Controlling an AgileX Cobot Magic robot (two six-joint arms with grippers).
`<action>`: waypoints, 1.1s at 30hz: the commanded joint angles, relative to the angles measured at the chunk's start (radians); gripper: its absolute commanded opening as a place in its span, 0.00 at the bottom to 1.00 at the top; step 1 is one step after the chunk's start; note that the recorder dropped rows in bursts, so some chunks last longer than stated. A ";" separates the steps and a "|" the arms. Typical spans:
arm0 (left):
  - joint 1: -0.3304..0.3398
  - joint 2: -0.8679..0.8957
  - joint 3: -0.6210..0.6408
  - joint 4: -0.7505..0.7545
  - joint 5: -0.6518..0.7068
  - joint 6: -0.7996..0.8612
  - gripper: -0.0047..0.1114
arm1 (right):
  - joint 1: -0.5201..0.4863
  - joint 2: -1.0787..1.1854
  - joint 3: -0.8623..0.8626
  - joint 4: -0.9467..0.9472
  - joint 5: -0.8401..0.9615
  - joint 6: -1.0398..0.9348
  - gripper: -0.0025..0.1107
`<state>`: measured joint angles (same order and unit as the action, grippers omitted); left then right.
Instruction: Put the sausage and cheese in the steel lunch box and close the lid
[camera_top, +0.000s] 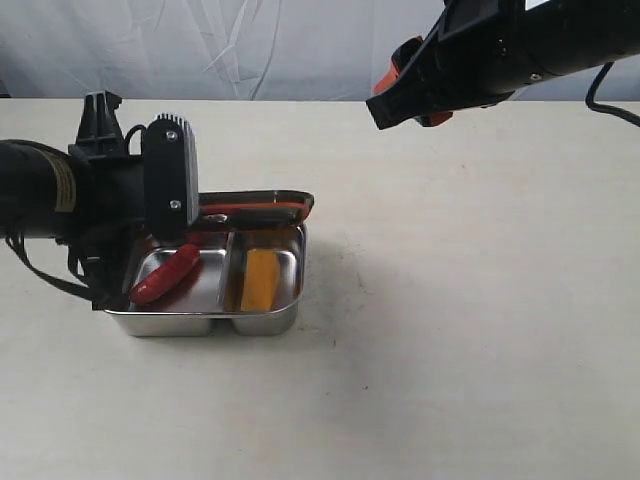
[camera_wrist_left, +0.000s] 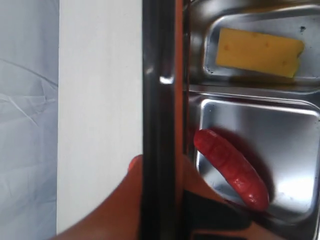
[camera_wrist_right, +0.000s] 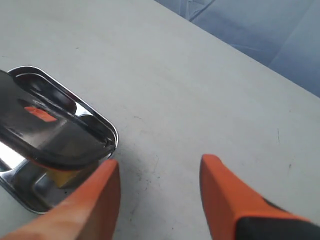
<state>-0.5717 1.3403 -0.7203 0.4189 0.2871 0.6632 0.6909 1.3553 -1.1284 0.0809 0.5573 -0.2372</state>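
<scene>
**Pale table (camera_top: 450, 350), lid (camera_top: 255, 207) tilted over the far rim**

White cloth hangs behind; the steel lunch box (camera_top: 215, 325) sits left of centre, sausage (camera_top: 165, 275) in its wider left compartment, cheese (camera_top: 260, 280) in the right; my left claw (camera_wrist_left: 159, 200) grips the lid's left end, long axis left-to-right, underside facing near; I judge it must swing nearward and down; right claw (camera_wrist_right: 160, 195) hangs open, far right, well apart.

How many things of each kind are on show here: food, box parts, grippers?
Food: 2, sausage and cheese, each in its own compartment.
Box parts: 2, box and lid.
Grippers: 2, left gripper shut on the lid, right gripper open.
Total: 6.
</scene>
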 joint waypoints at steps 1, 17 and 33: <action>-0.022 -0.009 0.035 0.058 -0.058 -0.047 0.04 | -0.002 -0.008 -0.003 -0.013 -0.003 0.005 0.45; -0.078 -0.009 0.149 0.126 -0.069 -0.053 0.04 | -0.002 -0.008 -0.003 -0.011 -0.003 0.007 0.45; -0.078 -0.009 0.162 -0.031 -0.044 -0.053 0.29 | -0.002 -0.008 -0.003 -0.010 0.004 0.012 0.45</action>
<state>-0.6385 1.3285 -0.5749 0.4576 0.1940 0.6086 0.6909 1.3553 -1.1284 0.0772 0.5611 -0.2310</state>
